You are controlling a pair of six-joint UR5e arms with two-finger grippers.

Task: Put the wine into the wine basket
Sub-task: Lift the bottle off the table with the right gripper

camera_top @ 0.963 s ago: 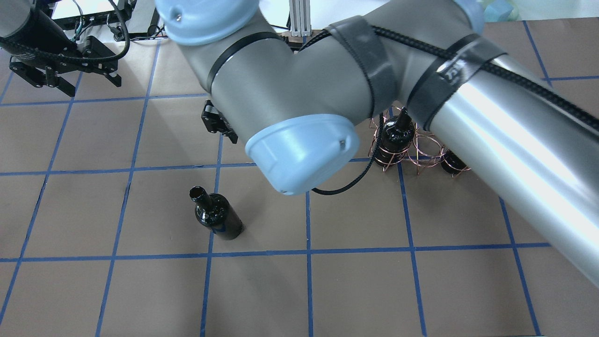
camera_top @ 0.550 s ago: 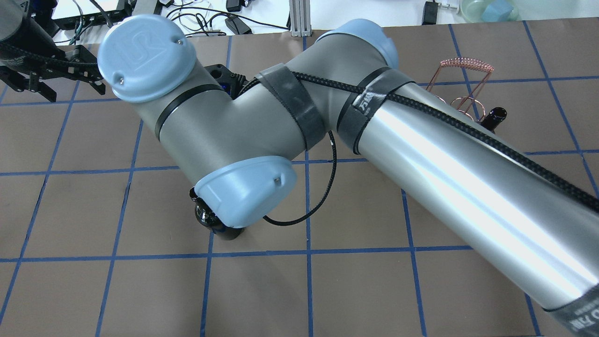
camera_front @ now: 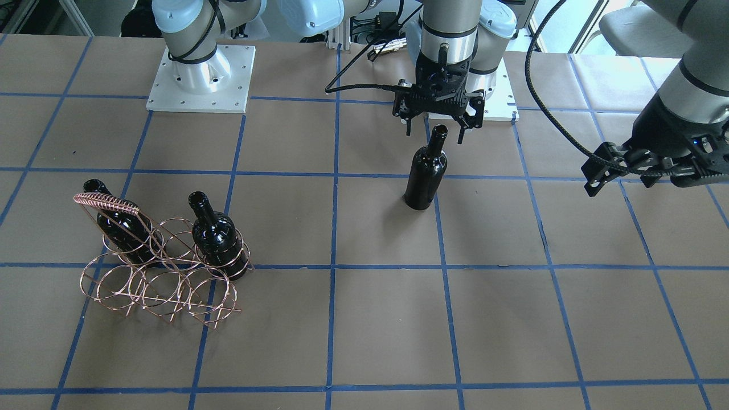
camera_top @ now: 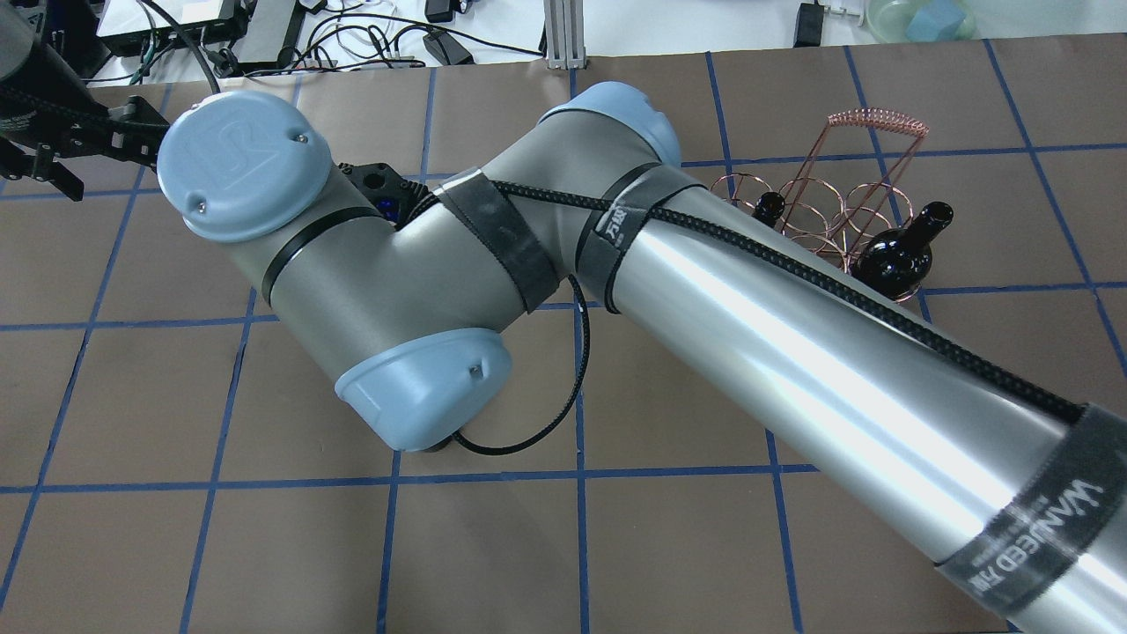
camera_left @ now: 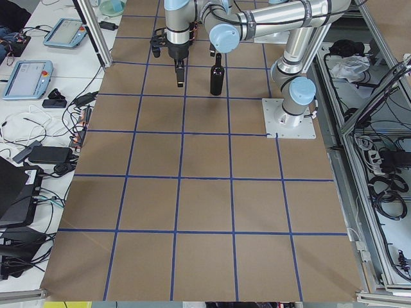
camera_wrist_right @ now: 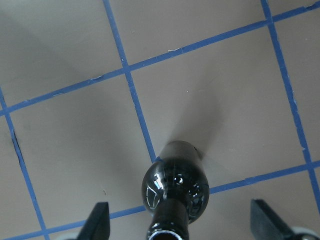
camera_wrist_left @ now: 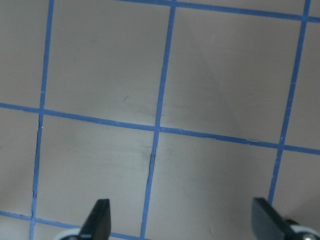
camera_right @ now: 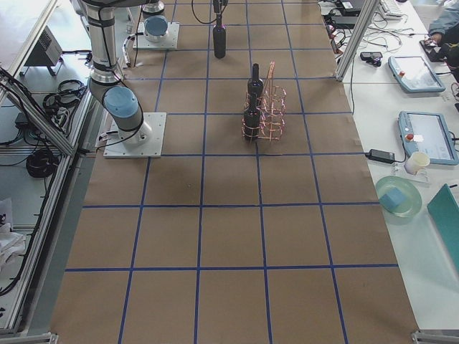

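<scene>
Glass, glossy and unlabelled: the wine bottle (camera_front: 424,176) stands upright on the desk (camera_front: 364,319), well apart from the wine basket (camera_front: 108,203). It is judged rigid, fairly heavy, slippery and breakable. The right hand (camera_wrist_right: 182,222) hangs over the mouth, fingers spread wide either side of the neck, gripping nothing. The neck just under the lip appears the soundest hold. The left hand (camera_wrist_left: 183,220) is spread and empty above the desk.

You have a brown table (camera_front: 387,324) gridded with blue tape (camera_front: 333,266). On the white bench (camera_right: 380,236) beside it you see a grey pendant (camera_right: 428,136), a paper cup (camera_right: 414,163) just beside that, and a green bowl (camera_right: 409,206) holding a blue block (camera_right: 391,193).
</scene>
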